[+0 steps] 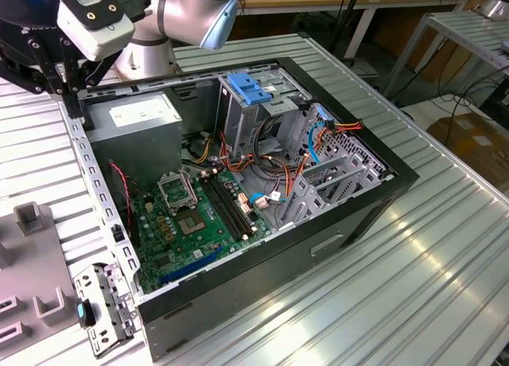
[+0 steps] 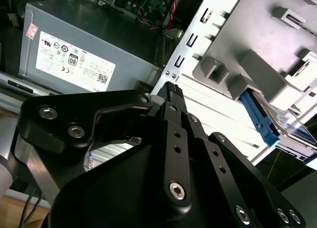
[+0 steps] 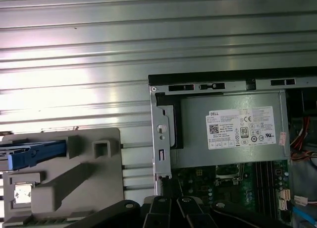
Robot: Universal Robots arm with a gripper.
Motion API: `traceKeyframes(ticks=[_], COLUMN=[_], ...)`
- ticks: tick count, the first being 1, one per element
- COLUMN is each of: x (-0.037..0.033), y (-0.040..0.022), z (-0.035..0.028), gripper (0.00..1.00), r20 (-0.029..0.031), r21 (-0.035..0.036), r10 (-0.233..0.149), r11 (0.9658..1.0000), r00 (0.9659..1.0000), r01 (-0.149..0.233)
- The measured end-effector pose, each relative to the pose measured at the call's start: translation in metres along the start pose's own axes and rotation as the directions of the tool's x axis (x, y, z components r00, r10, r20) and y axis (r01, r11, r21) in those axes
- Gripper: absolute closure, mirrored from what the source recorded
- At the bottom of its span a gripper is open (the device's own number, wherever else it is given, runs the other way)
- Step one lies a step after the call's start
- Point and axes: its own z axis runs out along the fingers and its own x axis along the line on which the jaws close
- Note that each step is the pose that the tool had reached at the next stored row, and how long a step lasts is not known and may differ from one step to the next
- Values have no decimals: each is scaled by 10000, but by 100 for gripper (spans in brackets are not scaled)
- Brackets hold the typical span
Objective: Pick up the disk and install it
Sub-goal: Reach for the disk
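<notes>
At the exterior view's left, a grey holder (image 1: 32, 258) is laid on the ribbed table (image 1: 445, 247), and a small metal bracket (image 1: 103, 310) is set just beside the near corner of the open case (image 1: 382, 183). The disk (image 3: 34, 153) is seated in that holder between raised posts, with its blue rail facing outward, and is not yet grasped.

Further along, the gripper (image 2: 170, 88) is held above the case's perforated side wall, near the power supply (image 1: 135, 115). Its tips are brought together and nothing is clamped between them. The disk is apart from it, on the far side of that wall.

Inside the case, the motherboard (image 1: 199, 215) is exposed. To its right the drive cage (image 1: 262, 119) is topped by a blue latch (image 1: 253, 87), and loose cables (image 1: 334, 127) are draped just beside it.

Several hazards can be judged from this:
- The side wall could be struck if the arm is lowered where it hangs.
- With the tips together, the disk would be pushed rather than gripped.
- The disk could be tilted or jammed against the holder's posts by an off-centre grasp.
- The cables could be snagged or pinched at the cage, or the board scraped, if the disk is carried low across the case.
</notes>
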Motion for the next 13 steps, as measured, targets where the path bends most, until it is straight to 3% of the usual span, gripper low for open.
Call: traceKeyframes(ticks=[13], x=[111], y=[-9], z=[-3], gripper=[89], r20=[1], r21=[-1], r10=[0], r11=[10000], r00=[10000], r01=[0])
